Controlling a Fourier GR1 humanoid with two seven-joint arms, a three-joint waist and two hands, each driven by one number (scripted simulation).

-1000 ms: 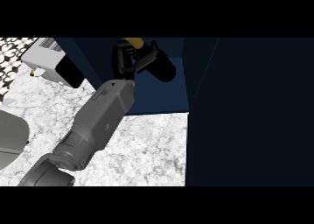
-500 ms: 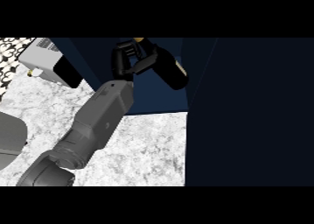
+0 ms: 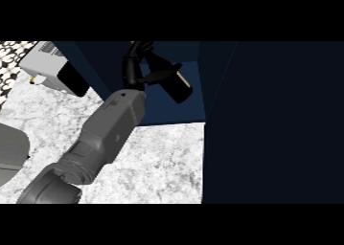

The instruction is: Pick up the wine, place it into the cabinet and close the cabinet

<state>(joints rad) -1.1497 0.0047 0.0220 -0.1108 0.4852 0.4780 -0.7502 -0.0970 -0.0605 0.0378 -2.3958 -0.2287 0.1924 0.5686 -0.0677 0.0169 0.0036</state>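
a pale marbled counter (image 3: 160, 162) is seen across the lower middle, bounded at 3 o'clock and at 12 o'clock by dark blue surfaces. a white boxy appliance (image 3: 51, 64) with a dark front panel is set on the counter at 10 o'clock, close against the blue edge; a small yellowish detail is seen at its left side, too small to be made out. a black-and-white patterned wall (image 3: 8, 67) is shown at the far 10 o'clock corner, behind the appliance. a smooth grey rounded shape (image 3: 6, 158) is cut off by the frame at 8 o'clock; what it is cannot be told.
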